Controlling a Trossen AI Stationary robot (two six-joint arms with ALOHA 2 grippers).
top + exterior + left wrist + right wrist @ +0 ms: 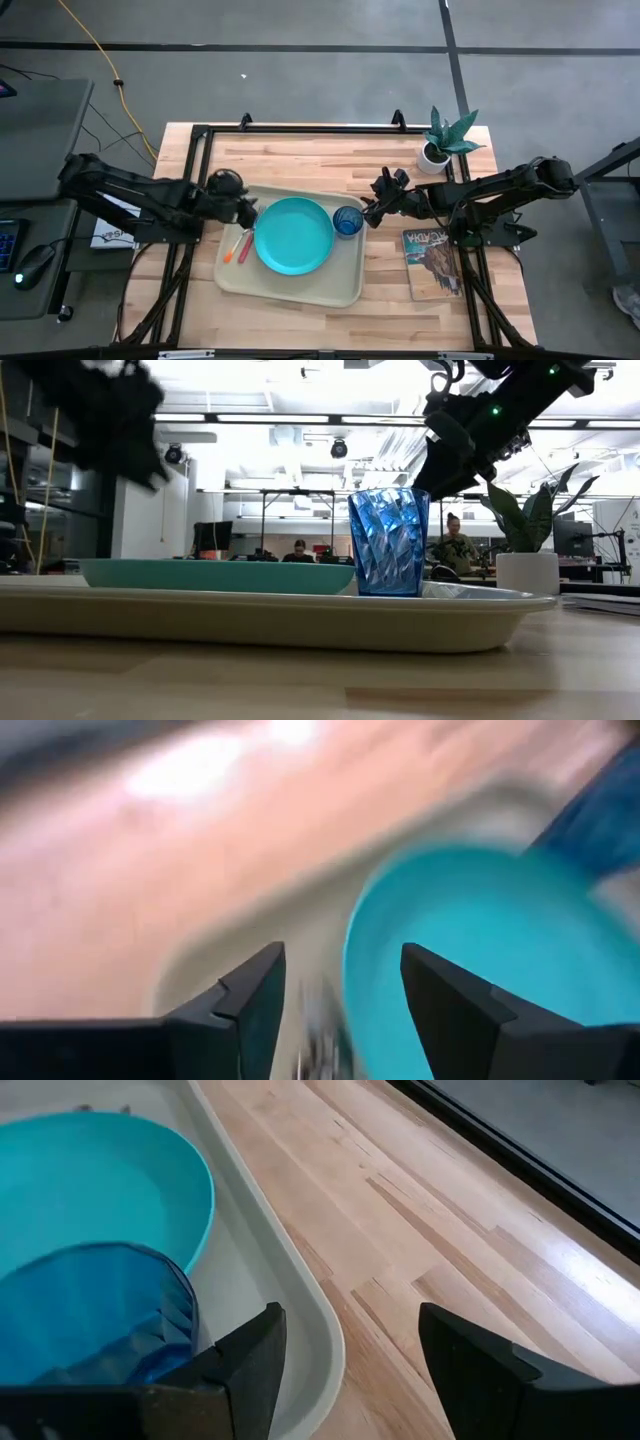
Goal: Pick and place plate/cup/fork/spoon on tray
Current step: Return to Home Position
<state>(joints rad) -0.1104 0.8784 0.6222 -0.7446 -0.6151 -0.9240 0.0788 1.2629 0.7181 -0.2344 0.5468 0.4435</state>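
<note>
Right gripper [370, 212], fingers spread wide and empty, hangs just off the tray's [300, 292] right edge; the cup [347, 221] stands just inside that edge, touching the plate [293, 235] at mid-tray. Left gripper [248, 211], likewise spread and empty, hovers over the tray's left end above the cutlery [238, 246]. Each arm's way home looks to run outward from the tray.

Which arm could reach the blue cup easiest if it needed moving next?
The right one, probably. The open right gripper hovers just beside the cup at the right edge of the tray, while the left gripper is on the far side of the plate.
</note>
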